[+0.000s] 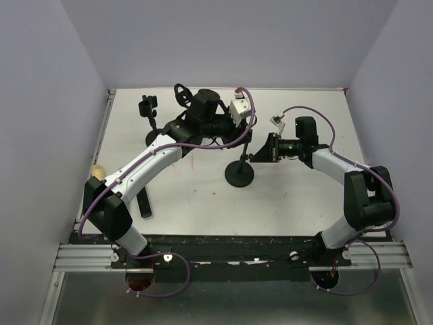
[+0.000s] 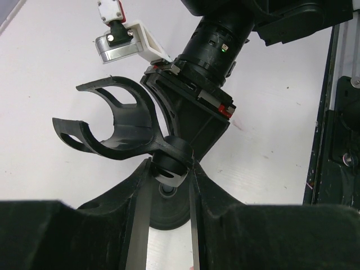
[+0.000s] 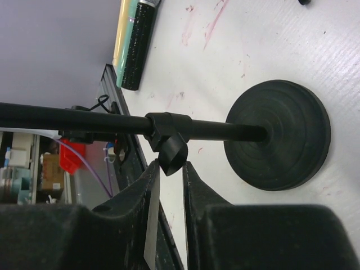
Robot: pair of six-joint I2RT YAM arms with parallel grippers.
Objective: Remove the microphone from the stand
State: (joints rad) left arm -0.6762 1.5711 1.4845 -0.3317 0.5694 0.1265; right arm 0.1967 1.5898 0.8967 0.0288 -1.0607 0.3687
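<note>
The microphone [image 1: 143, 202], a black speckled cylinder, lies flat on the table near the left arm and also shows in the right wrist view [image 3: 138, 45]. The stand [image 1: 239, 175] is upright on its round base [image 3: 278, 135]. Its U-shaped holder [image 2: 112, 124] is empty. My left gripper [image 2: 171, 169] is shut on the swivel joint [image 2: 171, 158] just under that holder. My right gripper [image 3: 170, 166] pinches the small loop clip [image 3: 172, 153] on the stand's pole [image 3: 84, 122], with both fingers touching it. The two grippers meet at the stand, left [image 1: 229, 132] and right [image 1: 264, 150].
A second small black stand with a clip [image 1: 149, 108] is at the back left, with a black looped piece [image 1: 181, 91] beside it. A yellowish object [image 1: 98, 172] sits at the table's left edge. Walls close the table on three sides.
</note>
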